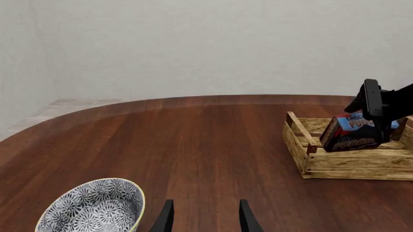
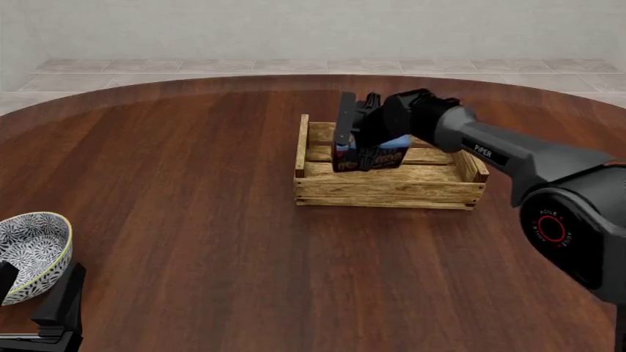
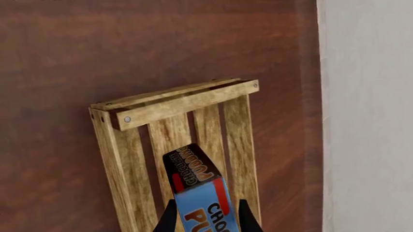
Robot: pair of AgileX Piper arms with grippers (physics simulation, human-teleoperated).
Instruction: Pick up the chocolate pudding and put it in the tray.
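The chocolate pudding (image 2: 370, 156) is a small carton with a blue top and dark brown front. It is tilted, and my right gripper (image 2: 354, 144) is shut on it. It hangs over the left half of the tray (image 2: 391, 199), a light slatted wooden crate, with its lower edge below the rim. The left wrist view shows the pudding (image 1: 351, 131) inside the tray (image 1: 361, 166), held by the right gripper (image 1: 376, 110). In the right wrist view the pudding (image 3: 197, 188) sits between the right gripper (image 3: 206, 220) fingers above the tray slats (image 3: 184, 104). My left gripper (image 1: 203, 220) stands open and holds nothing.
A white patterned bowl (image 2: 29, 246) sits at the near left of the round brown table, right beside my left gripper (image 2: 49, 308). The bowl (image 1: 90, 208) also shows in the left wrist view. A pale wall and tiled floor lie beyond the table's far edge.
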